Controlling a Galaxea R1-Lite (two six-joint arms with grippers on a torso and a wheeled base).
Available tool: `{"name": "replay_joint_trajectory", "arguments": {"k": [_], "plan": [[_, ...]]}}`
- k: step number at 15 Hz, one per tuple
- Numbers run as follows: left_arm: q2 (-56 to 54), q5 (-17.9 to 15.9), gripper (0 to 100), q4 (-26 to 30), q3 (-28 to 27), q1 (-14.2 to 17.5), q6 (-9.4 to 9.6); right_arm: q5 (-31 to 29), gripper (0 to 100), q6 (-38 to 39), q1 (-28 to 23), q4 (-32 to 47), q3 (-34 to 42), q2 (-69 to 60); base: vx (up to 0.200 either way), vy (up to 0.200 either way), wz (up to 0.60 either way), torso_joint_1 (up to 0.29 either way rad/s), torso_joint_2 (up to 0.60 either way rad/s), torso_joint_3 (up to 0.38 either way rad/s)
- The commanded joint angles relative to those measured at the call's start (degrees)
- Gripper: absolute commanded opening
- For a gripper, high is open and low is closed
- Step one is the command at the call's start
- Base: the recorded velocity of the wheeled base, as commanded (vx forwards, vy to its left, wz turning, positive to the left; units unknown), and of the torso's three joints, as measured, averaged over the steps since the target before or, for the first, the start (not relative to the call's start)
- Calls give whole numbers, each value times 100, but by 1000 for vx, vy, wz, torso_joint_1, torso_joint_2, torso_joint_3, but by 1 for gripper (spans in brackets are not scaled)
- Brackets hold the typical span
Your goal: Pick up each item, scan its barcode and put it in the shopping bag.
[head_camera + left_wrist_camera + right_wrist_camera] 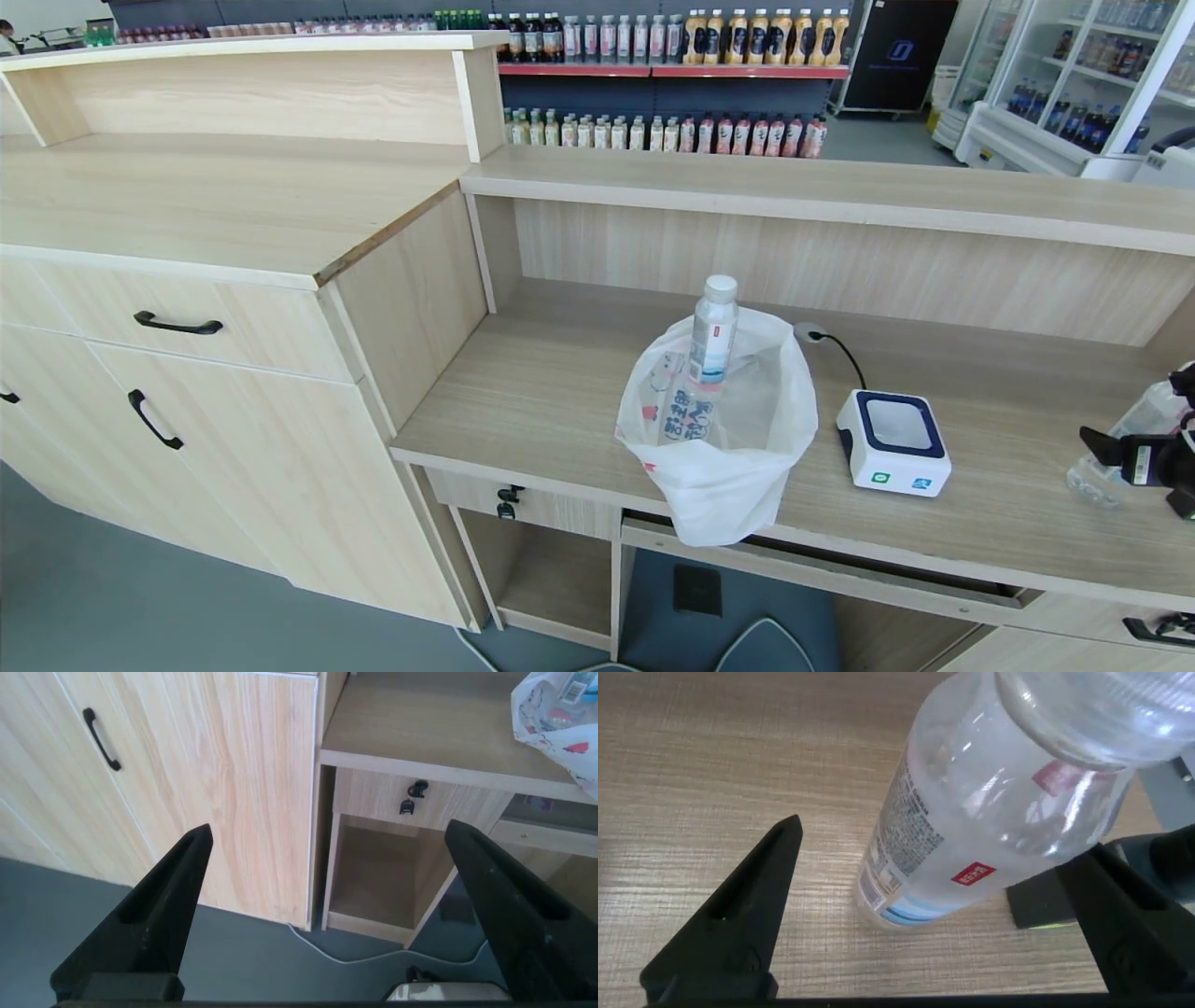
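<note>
A white shopping bag [747, 448] stands open at the counter's front edge, with one clear water bottle [712, 341] upright inside it. The bag's corner [551, 714] also appears in the left wrist view. A white barcode scanner [893, 439] sits just right of the bag. At the far right of the counter stands a second clear bottle [1144, 415] [971, 831]. My right gripper [1134, 462] [941, 845] is open, and its fingers straddle this bottle without pressing it. My left gripper [329, 833] hangs open and empty, low beside the cabinet front.
The counter [560, 392] has a raised back ledge and a taller cabinet [233, 205] on the left. A black cable [840, 350] runs from the scanner to the back. Below the counter are a drawer with a key [408, 798] and an open cubby.
</note>
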Motion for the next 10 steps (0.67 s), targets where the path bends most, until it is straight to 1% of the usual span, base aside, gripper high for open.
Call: {"name": "replay_joint_trajectory", "arguments": {"k": [1,10], "plan": [[0,0,100,-1,0,-1,2,11,100,1,44,5,-55,142,0,0,0,0,0,0],[0,0,100,-1,0,-1,2,11,100,1,237,31,-397,388,0,0,0,0,0,0]]}}
